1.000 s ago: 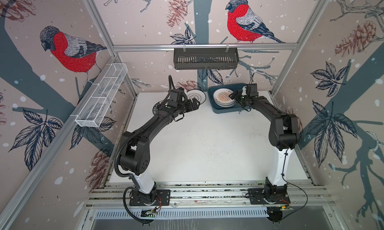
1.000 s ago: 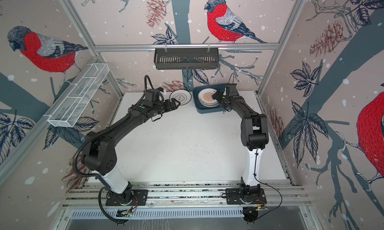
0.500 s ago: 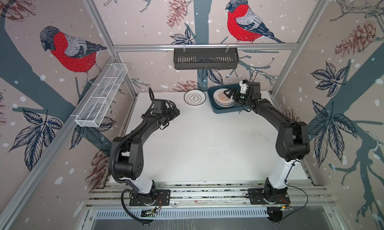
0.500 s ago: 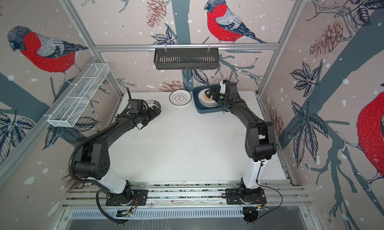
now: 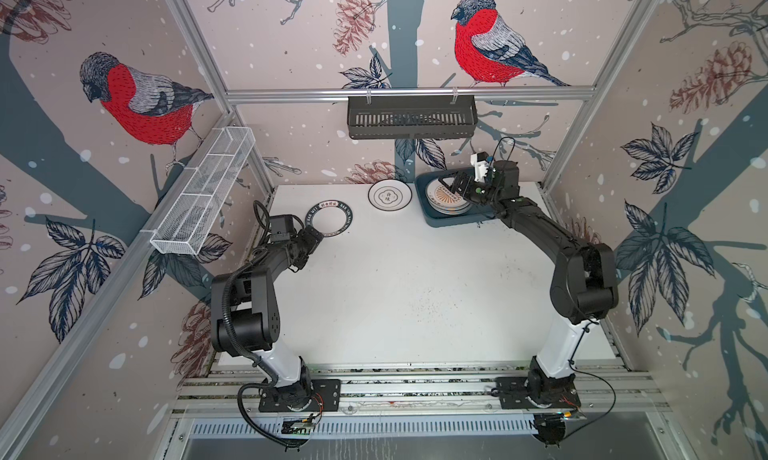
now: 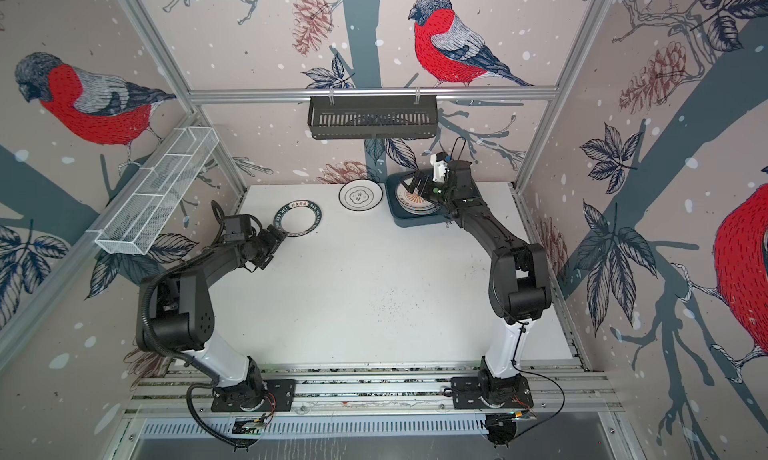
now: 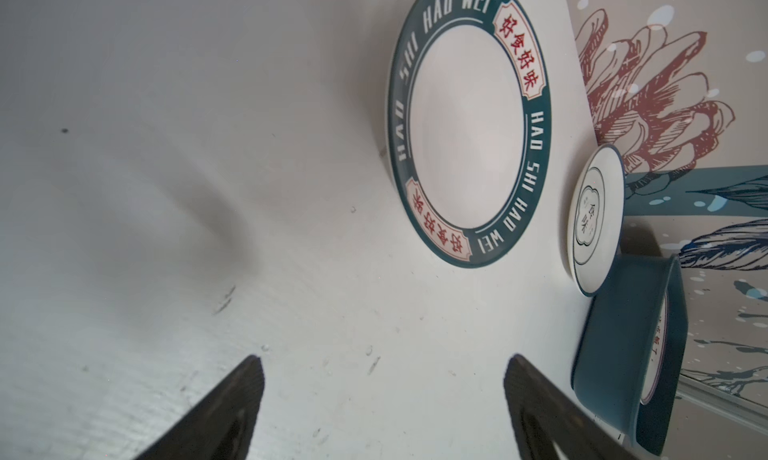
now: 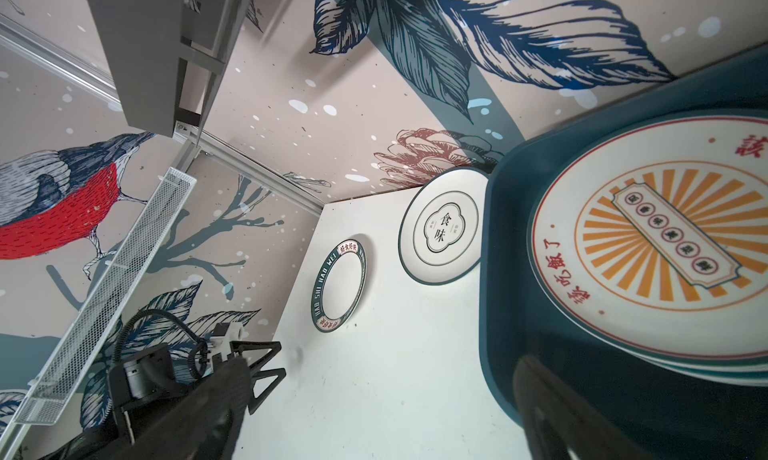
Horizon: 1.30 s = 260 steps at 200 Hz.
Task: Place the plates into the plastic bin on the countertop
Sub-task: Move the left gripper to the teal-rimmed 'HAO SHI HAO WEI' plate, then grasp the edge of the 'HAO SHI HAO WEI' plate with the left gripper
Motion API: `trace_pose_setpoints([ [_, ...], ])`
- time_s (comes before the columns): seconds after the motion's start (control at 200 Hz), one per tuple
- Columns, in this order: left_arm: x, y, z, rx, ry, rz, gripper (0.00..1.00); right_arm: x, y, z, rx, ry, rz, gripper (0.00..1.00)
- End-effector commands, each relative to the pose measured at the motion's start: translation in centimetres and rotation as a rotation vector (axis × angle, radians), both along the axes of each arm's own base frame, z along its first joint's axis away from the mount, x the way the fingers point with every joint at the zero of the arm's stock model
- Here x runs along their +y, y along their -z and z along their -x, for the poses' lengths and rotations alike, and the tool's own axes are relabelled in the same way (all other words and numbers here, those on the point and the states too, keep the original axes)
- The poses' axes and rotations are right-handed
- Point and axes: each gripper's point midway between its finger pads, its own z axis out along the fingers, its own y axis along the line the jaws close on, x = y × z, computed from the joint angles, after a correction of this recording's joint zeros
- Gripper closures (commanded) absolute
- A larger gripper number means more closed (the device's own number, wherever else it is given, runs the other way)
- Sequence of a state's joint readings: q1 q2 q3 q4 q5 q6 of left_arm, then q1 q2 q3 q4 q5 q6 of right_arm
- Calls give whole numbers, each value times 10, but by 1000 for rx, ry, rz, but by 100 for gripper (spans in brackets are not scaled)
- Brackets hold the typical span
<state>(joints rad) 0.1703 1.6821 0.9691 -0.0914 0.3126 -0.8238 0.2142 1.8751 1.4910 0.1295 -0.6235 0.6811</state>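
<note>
Jaws wide apart and empty on both my grippers. My left gripper (image 5: 314, 241) hangs low over the table (image 5: 395, 296) at the far left, on the near side of a lettered plate (image 5: 328, 217), white with a dark teal rim, lying flat. To its right, just beside the blue bin (image 5: 451, 222), lies a cloud plate (image 5: 389, 195), white with a thin dark edge. My right gripper (image 5: 457, 184) hovers over the stack of plates (image 5: 441, 197) in the bin at the far right, an orange sunburst on top. Two plates are not yet in. The likely trouble, as I judge it: the lettered plate lies flush on the table, so a fingertip may fail to get under its rim and shove it towards the far wall or into the cloud plate. A thin pinch on a glazed rim could slip and drop it. The stack is several plates high, so another set down off-centre may slide. My two arms could also meet at the bin.
</note>
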Motion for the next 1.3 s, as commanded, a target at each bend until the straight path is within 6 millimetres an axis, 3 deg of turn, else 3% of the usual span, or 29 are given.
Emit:
trace_pose_setpoints([
  [0.0,4,-1,-14,-42,11,25,11,3,-13,-6,-52,-8,-31,0],
  [0.04,5,7,-14,-23,9,34,11,3,-12,-9,-49,-5,-35,0],
  [0.075,8,0,-24,-48,8,33,11,4,-12,-12,-47,-4,-37,0],
  [0.31,17,20,-48,-36,-13,70,13,-4,-12,-23,-46,50,-31,1],
  [0.49,22,38,-66,-15,-12,89,21,-14,-6,-31,-27,107,-30,0],
  [0.72,24,59,-81,6,-20,119,40,-18,0,-42,0,147,-32,0],
  [0.936,30,70,-81,39,-44,110,66,-20,5,-48,18,175,-34,0],
  [1.296,30,62,-81,18,-54,111,93,-21,8,-47,29,183,-37,1],
])
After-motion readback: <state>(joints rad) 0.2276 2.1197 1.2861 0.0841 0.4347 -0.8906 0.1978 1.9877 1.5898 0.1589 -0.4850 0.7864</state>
